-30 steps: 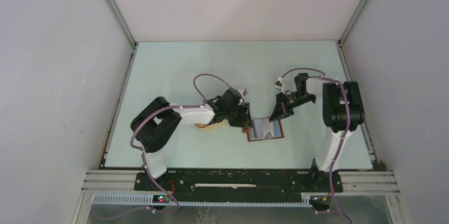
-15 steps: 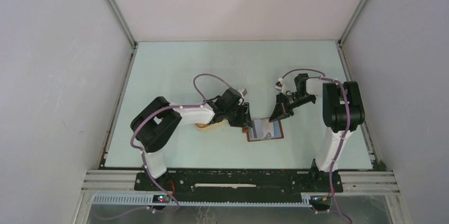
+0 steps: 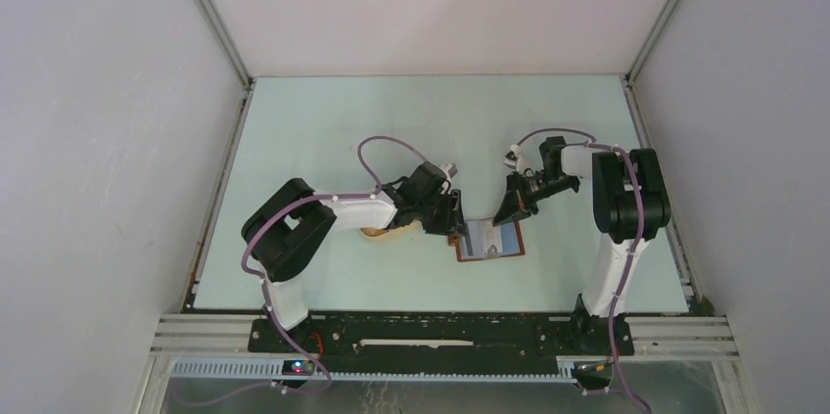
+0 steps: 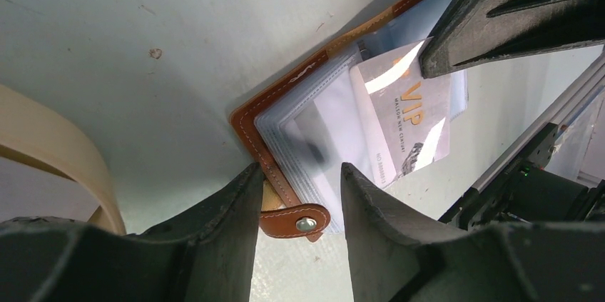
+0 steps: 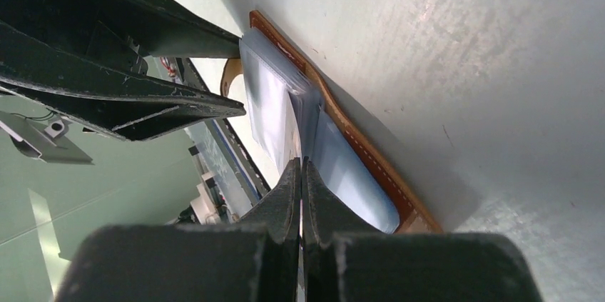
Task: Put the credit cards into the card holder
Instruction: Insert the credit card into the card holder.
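On the pale green table (image 3: 391, 120), near its middle, the wallet (image 3: 492, 241) lies open with the leather side down and the clear card pockets facing up. Its left edge is just beside a cream tray (image 4: 68, 148), which is partly hidden under the left arm.

The left gripper (image 4: 300, 173) is at this left edge of the wallet. Its jaws stand about half apart, one finger on each side of the small strap with the snap button. The finger tips are at the leather border and over the pockets, but I cannot tell if they really press or squeeze the wallet.

The right gripper (image 5: 301, 166) comes from the far right side and points down to the wallet. Its jaws are fully closed, and the tip pinches the top edge of a whitish card (image 4: 410, 127) with the letters VIP. The card lies tilted over the right half of the pockets, with its lower corner past the wallet's edge.
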